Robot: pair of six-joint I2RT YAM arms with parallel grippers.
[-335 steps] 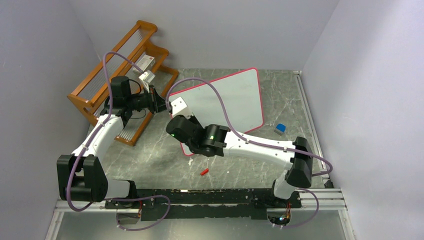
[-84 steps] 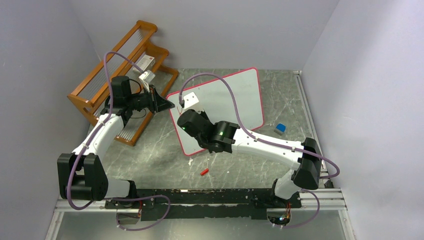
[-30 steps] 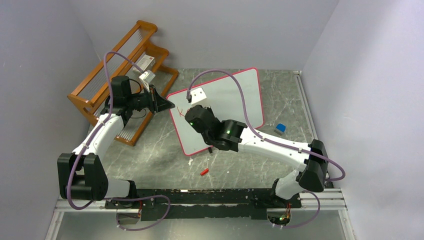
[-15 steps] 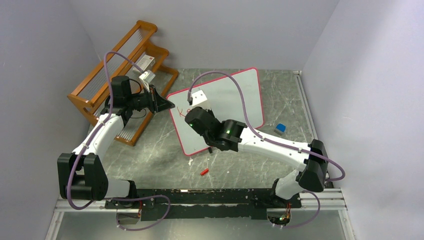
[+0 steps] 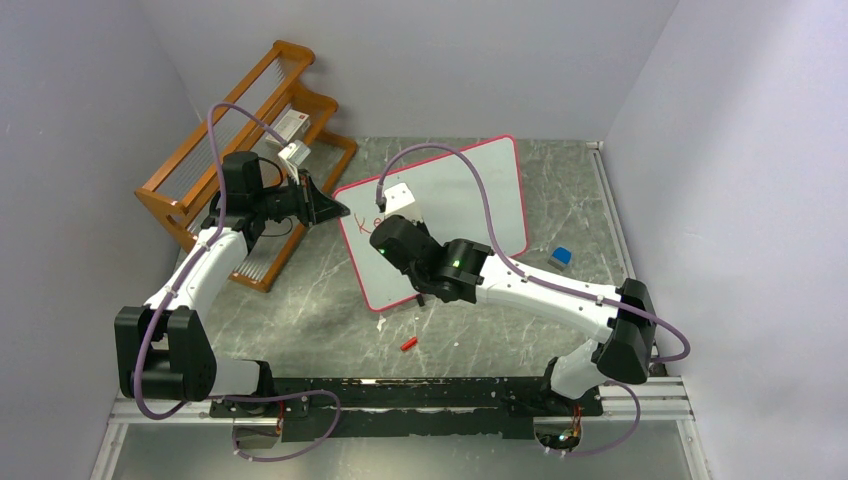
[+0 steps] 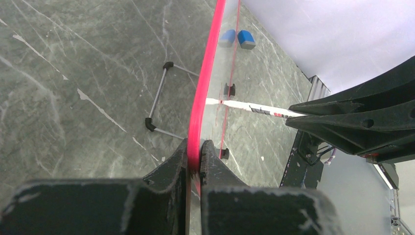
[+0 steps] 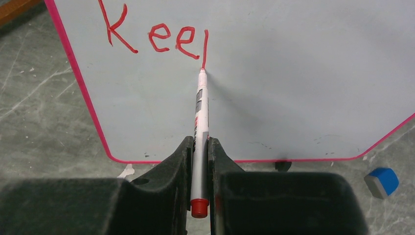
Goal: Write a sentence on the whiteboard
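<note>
The whiteboard [image 7: 293,98] is white, framed red-pink; the sentence [image 7: 161,38] is red; the marker [image 7: 200,117] is white with a red end. The surface [image 5: 300,310] is grey with pale veins; the rack [image 5: 250,80] is orange-brown; the eraser [image 7: 382,180] is blue.

The sentence [image 7: 154,39] has grown: nothing showed on the whiteboard [image 7: 293,73] at first, a "K" and part of an "e" half a second ago, now "Kee" plus a downstroke straight ahead of the jaws. The right gripper [image 7: 199,143], with its marker [image 7: 200,107], has shifted rightward.
</note>
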